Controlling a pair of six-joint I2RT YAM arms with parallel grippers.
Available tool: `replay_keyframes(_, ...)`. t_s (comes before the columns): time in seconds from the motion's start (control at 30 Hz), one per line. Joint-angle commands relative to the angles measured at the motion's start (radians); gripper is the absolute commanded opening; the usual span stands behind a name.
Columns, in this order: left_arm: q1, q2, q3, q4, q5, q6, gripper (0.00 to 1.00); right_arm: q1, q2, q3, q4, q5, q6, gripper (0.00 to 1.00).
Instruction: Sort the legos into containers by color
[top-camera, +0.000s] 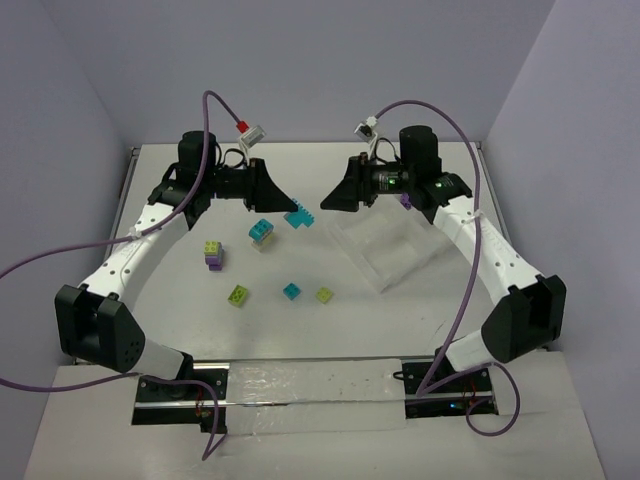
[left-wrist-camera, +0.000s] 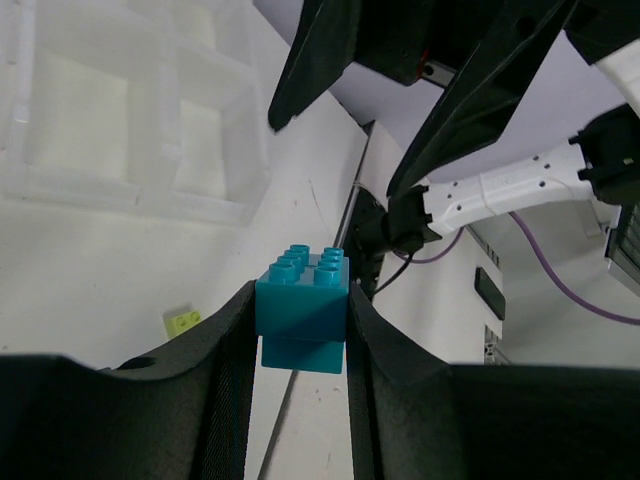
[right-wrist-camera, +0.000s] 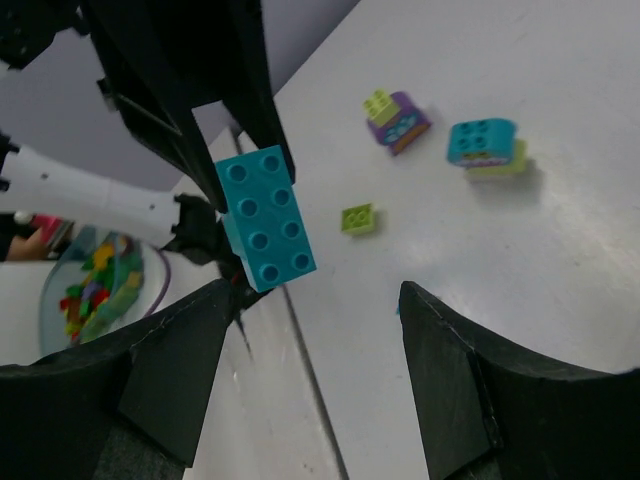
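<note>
My left gripper (top-camera: 291, 208) is shut on a cyan lego (left-wrist-camera: 303, 298), a two-layer stack held above the table near the middle back. In the right wrist view the same cyan lego (right-wrist-camera: 265, 217) shows its eight studs, just beyond my open right gripper (right-wrist-camera: 315, 295), which has nothing between its fingers. The right gripper (top-camera: 331, 200) faces the left one, a little apart. The clear tray of containers (top-camera: 385, 250) lies right of centre, below the right gripper. Loose legos lie on the table: a cyan-on-lime pair (top-camera: 261, 233), a lime-and-purple pair (top-camera: 214, 254), a lime brick (top-camera: 239, 294), a cyan brick (top-camera: 291, 290) and another lime brick (top-camera: 324, 294).
White walls close the table at the back and sides. A clear strip (top-camera: 310, 385) runs along the near edge between the arm bases. Purple cables (top-camera: 210, 120) loop above both arms.
</note>
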Motion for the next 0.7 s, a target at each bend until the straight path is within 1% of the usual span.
replay_keyframes(0.0, 0.0, -0.005, 0.015, 0.081, 0.112, 0.007, 0.0, 0.048, 0.065, 0.107, -0.07, -0.196, -0.079, 0.76)
replay_keyframes(0.27, -0.001, -0.025, -0.007, 0.123, 0.13, -0.012, 0.0, 0.097, 0.131, 0.164, -0.136, -0.24, -0.105, 0.73)
replay_keyframes(0.33, -0.002, -0.028, -0.012, 0.129, 0.13, -0.017, 0.0, 0.112, 0.137, 0.168, -0.143, -0.247, -0.115, 0.7)
replay_keyframes(0.37, -0.001, -0.03, -0.012, 0.133, 0.133, -0.02, 0.0, 0.113, 0.136, 0.161, -0.139, -0.247, -0.111, 0.65)
replay_keyframes(0.53, 0.0, -0.028, -0.012, 0.136, 0.135, -0.022, 0.0, 0.116, 0.132, 0.135, -0.084, -0.266, -0.07, 0.5)
replay_keyframes(0.67, 0.0, -0.028, -0.014, 0.141, 0.133, -0.024, 0.0, 0.128, 0.141, 0.143, -0.106, -0.272, -0.085, 0.51)
